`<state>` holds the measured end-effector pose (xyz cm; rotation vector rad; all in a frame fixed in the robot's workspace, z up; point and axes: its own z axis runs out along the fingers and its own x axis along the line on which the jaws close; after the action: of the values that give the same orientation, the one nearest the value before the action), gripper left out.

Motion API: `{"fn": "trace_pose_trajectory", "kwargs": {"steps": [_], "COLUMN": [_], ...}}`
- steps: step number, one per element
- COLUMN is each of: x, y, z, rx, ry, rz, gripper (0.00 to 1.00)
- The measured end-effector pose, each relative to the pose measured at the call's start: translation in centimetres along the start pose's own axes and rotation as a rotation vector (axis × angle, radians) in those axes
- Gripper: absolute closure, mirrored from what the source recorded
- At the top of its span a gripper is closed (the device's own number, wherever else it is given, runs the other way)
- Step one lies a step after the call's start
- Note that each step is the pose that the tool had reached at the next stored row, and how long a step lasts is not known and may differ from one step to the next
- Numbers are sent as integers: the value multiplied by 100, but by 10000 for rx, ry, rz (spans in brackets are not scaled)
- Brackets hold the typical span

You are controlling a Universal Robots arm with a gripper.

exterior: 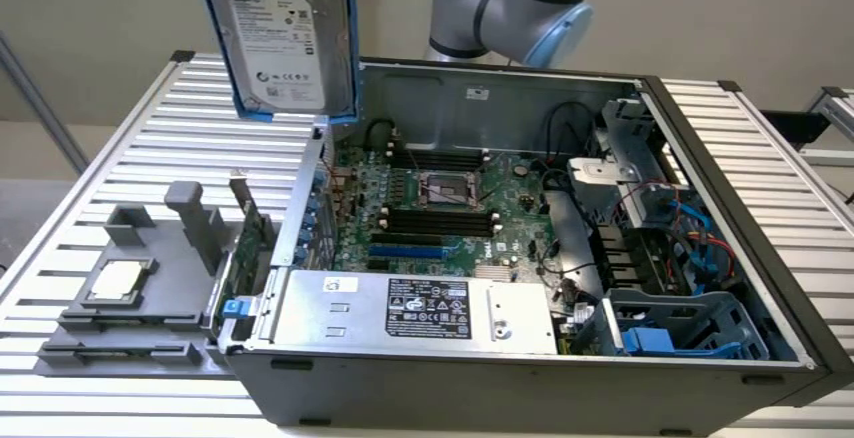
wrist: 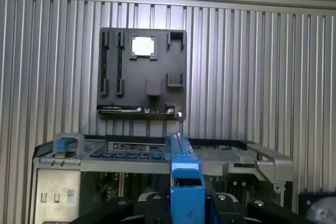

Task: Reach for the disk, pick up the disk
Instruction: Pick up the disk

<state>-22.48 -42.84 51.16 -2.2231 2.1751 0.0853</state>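
- The end effector (wrist: 186,203) is clamped on the disk (exterior: 283,43), its dark fingers pressing the blue rails from either side in the wrist view.
- The disk hangs in the air in the end effector's grip, upright, white label facing the exterior camera, blue rails down both long edges.
- In the wrist view the disk (wrist: 185,177) shows edge-on as a blue rail running straight out between the fingers.
- Below the end effector lies the open computer case (exterior: 747,288), resting on the ribbed metal table (exterior: 114,158); the disk is clear above the case's wall, touching nothing else.
- Inside the case, well below the end effector, sit the motherboard (exterior: 441,203) and the silver box (exterior: 414,308) with a black label.
- Beyond the case from the end effector, on the table, is a grey tray (wrist: 143,72) holding a small square chip (wrist: 143,45).
- The arm's (exterior: 514,8) blue-and-silver joints stand behind the case in the exterior view.
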Motion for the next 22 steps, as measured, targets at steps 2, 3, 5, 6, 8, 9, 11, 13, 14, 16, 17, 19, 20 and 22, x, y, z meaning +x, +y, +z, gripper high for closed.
{"fn": "trace_pose_trajectory", "kwargs": {"steps": [2, 3, 5, 6, 8, 9, 11, 13, 14, 16, 17, 19, 20, 22], "x": [38, 57, 96, 115, 153, 171, 204, 236, 252, 287, 305, 342, 361, 400], "y": [-89, -135, -224, -268, -359, -405, -495, -586, -629, -723, -768, -856, -900, -986], "z": [-4, -7, -10, -11, -15, -17, -21, -24, -26, -30, -31, -29, -25, -16], "rx": [0, -1, -1, 1, 1, 0, -1, -8, -12, -15, -15, -15, -15, -15], "ry": [1, 2, 1, 0, 0, 1, 1, 0, 0, 1, 0, -1, -1, 0], "rz": [-1, 0, -2, 0, -1, -1, -2, 0, 0, 1, 0, 1, -1, 1], "gripper": [67, 67, 67, 67, 67, 67, 67, 67, 67, 67, 67, 67, 67, 67]}}
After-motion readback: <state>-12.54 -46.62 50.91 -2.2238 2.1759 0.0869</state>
